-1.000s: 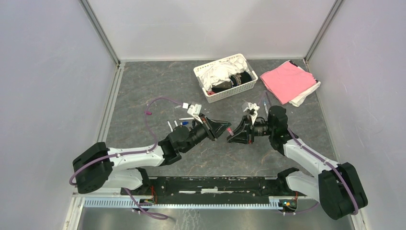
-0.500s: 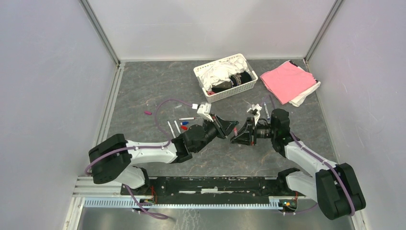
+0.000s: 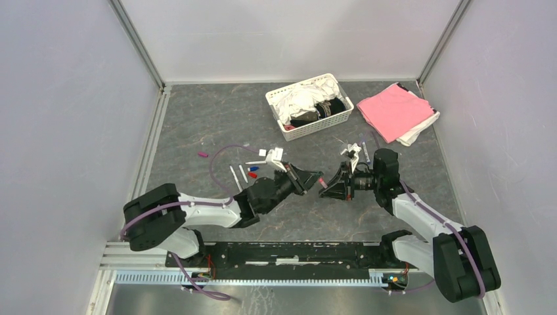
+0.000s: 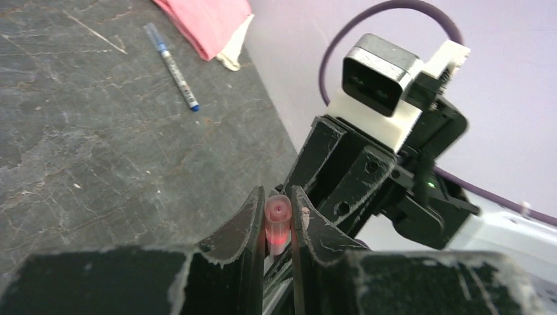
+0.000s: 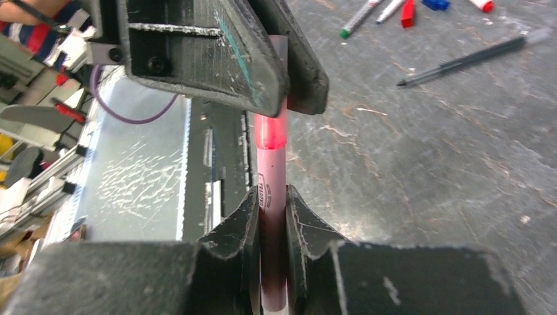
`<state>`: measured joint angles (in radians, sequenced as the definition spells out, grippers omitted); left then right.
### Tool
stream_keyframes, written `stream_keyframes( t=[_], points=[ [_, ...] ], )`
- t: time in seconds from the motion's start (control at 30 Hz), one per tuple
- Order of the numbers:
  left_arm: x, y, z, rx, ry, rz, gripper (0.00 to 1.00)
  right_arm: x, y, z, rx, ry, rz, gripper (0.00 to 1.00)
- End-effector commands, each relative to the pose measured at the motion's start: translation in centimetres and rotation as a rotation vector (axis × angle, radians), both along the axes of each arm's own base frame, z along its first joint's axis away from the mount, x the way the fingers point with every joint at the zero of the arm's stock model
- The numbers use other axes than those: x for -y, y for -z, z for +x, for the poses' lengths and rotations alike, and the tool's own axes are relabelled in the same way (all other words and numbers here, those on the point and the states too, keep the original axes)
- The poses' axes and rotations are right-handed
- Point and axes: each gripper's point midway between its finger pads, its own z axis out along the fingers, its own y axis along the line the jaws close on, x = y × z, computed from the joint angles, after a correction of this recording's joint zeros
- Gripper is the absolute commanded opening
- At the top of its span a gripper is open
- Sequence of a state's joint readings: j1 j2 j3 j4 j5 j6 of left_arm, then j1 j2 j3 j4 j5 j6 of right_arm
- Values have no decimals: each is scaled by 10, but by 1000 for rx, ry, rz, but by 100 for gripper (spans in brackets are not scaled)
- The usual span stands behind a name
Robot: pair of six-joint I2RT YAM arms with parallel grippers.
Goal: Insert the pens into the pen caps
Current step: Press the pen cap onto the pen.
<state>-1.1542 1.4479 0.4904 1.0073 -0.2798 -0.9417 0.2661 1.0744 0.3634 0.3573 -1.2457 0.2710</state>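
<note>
My left gripper [image 4: 277, 194] is shut on a short red pen cap [image 4: 277, 226], whose closed end faces the left wrist camera. Facing it, my right gripper [image 5: 270, 194] is shut on a pinkish pen [image 5: 272, 172]. The pen's far end meets the red cap [image 5: 270, 131] right at the left gripper's fingers [image 5: 217, 59]. From above, the two grippers [image 3: 307, 178] [image 3: 330, 187] are nose to nose at mid-table with the pen and cap [image 3: 322, 182] between them. Loose white pens [image 3: 234, 176] and red and blue caps [image 3: 253, 174] lie left of them.
A white basket [image 3: 315, 128] of cloths stands at the back, with a pink folded cloth [image 3: 394, 110] to its right. A blue-tipped pen [image 4: 172, 65] lies near that cloth. A magenta cap [image 3: 203, 155] sits far left. A dark pen [image 5: 469, 59] lies beyond the grippers.
The left arm has stretched out to the right and the right gripper has edged right. The cap and the pen have come together end to end.
</note>
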Motion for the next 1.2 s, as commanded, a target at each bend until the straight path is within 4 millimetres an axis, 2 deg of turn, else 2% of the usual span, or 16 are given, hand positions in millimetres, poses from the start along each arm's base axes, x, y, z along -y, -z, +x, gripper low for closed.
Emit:
stream_keyframes(
  t=[0.0,0.1,0.13,0.23,0.33,0.43,0.53,0.63,0.67,0.8,0.87,1.0,1.07,1.17],
  points=[
    [25,111,-113,-225,410,491,2,-5,-86,76,475,223,51,0],
    [23,102,-106,-232,359,428,2,-6,-85,77,484,224,46,0],
    [28,93,-108,-245,381,353,2,-7,-85,77,491,225,41,0],
    [39,90,-122,-294,465,261,2,-7,-82,80,500,239,15,0],
    [35,103,-127,-298,486,304,2,0,-80,90,500,287,-16,0],
    [18,111,-126,-265,455,376,2,6,-80,94,467,318,-6,0],
    [12,116,-123,-169,408,489,2,1,-85,83,450,266,67,0],
    [25,108,-119,23,335,586,2,-6,-99,53,408,180,202,0],
    [30,106,-117,69,312,601,2,-6,-100,50,404,178,217,0],
    [37,102,-122,150,318,524,2,-1,-97,61,372,242,203,0],
    [34,94,-136,178,386,414,2,3,-95,68,366,270,181,0],
    [19,100,-151,173,504,353,2,3,-106,59,399,231,220,0],
    [12,105,-149,158,512,375,2,1,-102,60,438,217,190,0],
    [8,91,-129,139,419,358,2,-8,-80,62,467,178,75,0]
  ],
)
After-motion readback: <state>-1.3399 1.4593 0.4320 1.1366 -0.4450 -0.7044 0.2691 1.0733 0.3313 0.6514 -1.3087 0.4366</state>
